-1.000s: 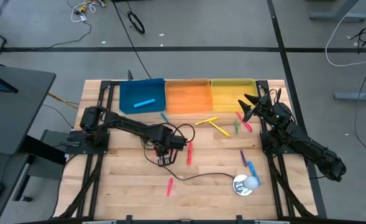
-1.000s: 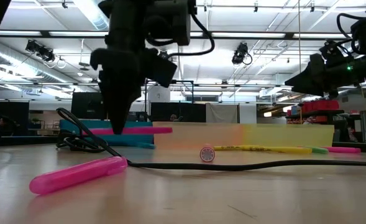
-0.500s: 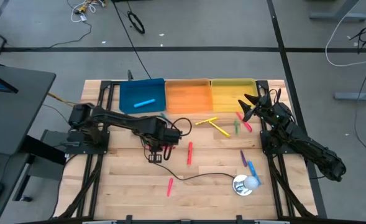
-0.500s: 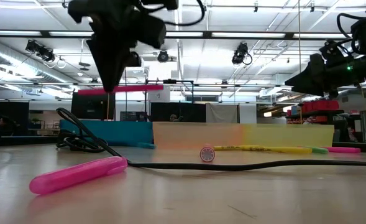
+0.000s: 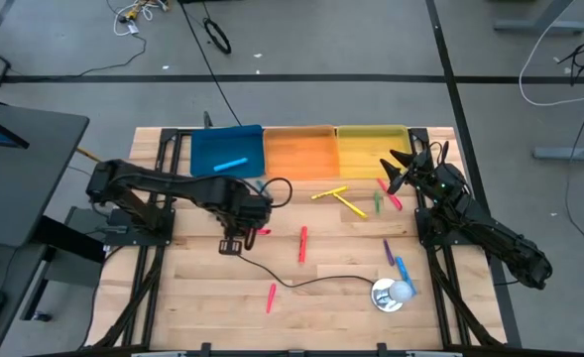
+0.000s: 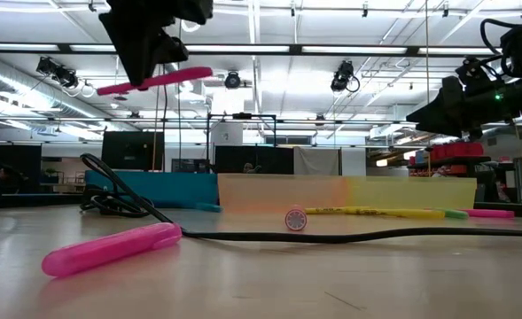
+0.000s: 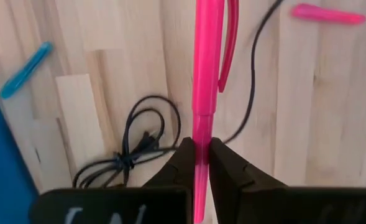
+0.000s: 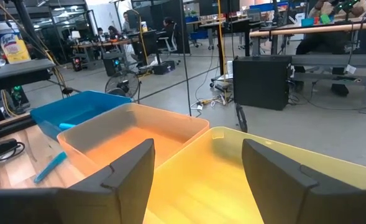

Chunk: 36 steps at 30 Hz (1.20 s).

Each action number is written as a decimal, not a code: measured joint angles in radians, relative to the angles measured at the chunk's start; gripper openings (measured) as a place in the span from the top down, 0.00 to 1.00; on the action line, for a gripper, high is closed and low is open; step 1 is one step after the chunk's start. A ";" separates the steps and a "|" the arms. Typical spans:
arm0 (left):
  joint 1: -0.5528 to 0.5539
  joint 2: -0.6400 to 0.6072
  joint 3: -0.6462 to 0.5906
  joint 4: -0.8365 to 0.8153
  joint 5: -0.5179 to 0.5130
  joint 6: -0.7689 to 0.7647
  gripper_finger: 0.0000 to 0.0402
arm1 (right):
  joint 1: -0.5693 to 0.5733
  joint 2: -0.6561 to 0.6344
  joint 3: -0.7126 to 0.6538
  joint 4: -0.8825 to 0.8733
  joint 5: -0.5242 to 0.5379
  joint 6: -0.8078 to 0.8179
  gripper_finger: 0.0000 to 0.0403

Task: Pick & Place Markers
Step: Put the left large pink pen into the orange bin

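left gripper (image 7: 195, 163): jaws are clamping a pink marker (image 7: 205, 74) near its lower part, the rest of the barrel sticking out ahead of them.
what has just changed: a second ago this marker was hanging low, just over the table; now it is riding high above the boards, tilted, and the arm is pulling back toward the blue tray (image 5: 227, 152).
what that means: the grasp is holding through the lift, so this looks like the carry stage, with the drop into a tray not yet done.
below the jaws: a coil of black cable (image 7: 130, 144) is lying on the wood, with a blue marker (image 7: 25, 70) off to one side near the blue tray's edge.
right gripper (image 5: 396, 171): jaws are standing apart and holding nothing, waiting beside the yellow tray (image 5: 371, 149).
ahead of the right jaws: the orange tray (image 8: 133, 134) is sitting between the yellow and blue ones.
markers left: pink, yellow, green and purple ones are lying loose on the table, well apart from both sets of jaws.
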 joint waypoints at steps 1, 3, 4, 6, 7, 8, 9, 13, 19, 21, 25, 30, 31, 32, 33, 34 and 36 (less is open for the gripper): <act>-0.001 -0.005 0.000 -0.008 0.001 0.000 0.94 | 0.000 0.000 0.000 0.000 0.000 0.000 0.39; -0.009 -0.015 0.000 -0.027 0.003 0.003 0.94 | 0.000 0.000 0.000 0.000 0.000 0.000 0.39; -0.011 -0.017 0.000 -0.030 0.003 0.003 0.94 | 0.000 0.000 0.000 0.000 0.000 0.000 0.39; -0.017 -0.017 0.000 -0.035 0.003 0.003 0.94 | 0.000 0.000 0.000 0.000 0.000 0.000 0.39; -0.019 -0.018 0.000 -0.040 0.003 0.003 0.94 | 0.000 0.000 0.000 0.000 0.000 0.000 0.39; -0.021 -0.023 0.000 -0.046 0.003 0.003 0.94 | 0.000 0.000 0.000 0.000 0.000 0.000 0.39; -0.021 -0.027 0.000 -0.050 0.005 0.003 0.94 | 0.000 0.000 0.000 0.000 0.000 0.000 0.39; 0.011 -0.026 0.000 -0.051 0.008 0.031 0.94 | 0.000 0.000 0.000 0.000 0.000 0.000 0.39; 0.066 -0.026 0.000 -0.059 0.007 0.086 0.94 | 0.000 0.000 0.000 0.000 0.000 0.000 0.39; 0.081 -0.026 0.000 -0.069 0.008 0.102 0.94 | 0.000 0.000 0.000 0.000 0.000 0.000 0.39; 0.111 -0.022 0.002 -0.078 0.007 0.125 0.94 | 0.000 0.000 0.000 0.000 0.000 0.000 0.39; 0.154 0.014 0.048 -0.113 0.006 0.155 0.94 | 0.000 0.000 0.000 0.000 0.000 0.000 0.39; 0.165 0.020 0.061 -0.114 0.003 0.164 0.94 | 0.000 0.000 0.000 0.000 0.000 0.000 0.39; 0.175 0.027 0.074 -0.113 -0.001 0.174 0.94 | 0.000 0.000 0.000 0.000 0.000 0.000 0.39; 0.185 0.036 0.086 -0.114 -0.002 0.181 0.94 | 0.000 0.000 0.000 0.000 0.000 0.000 0.39; 0.196 0.045 0.095 -0.113 -0.003 0.191 0.94 | 0.000 0.000 0.000 0.000 0.000 0.000 0.39; 0.214 0.065 0.111 -0.122 -0.002 0.202 0.94 | 0.000 0.000 0.000 0.000 0.000 0.000 0.39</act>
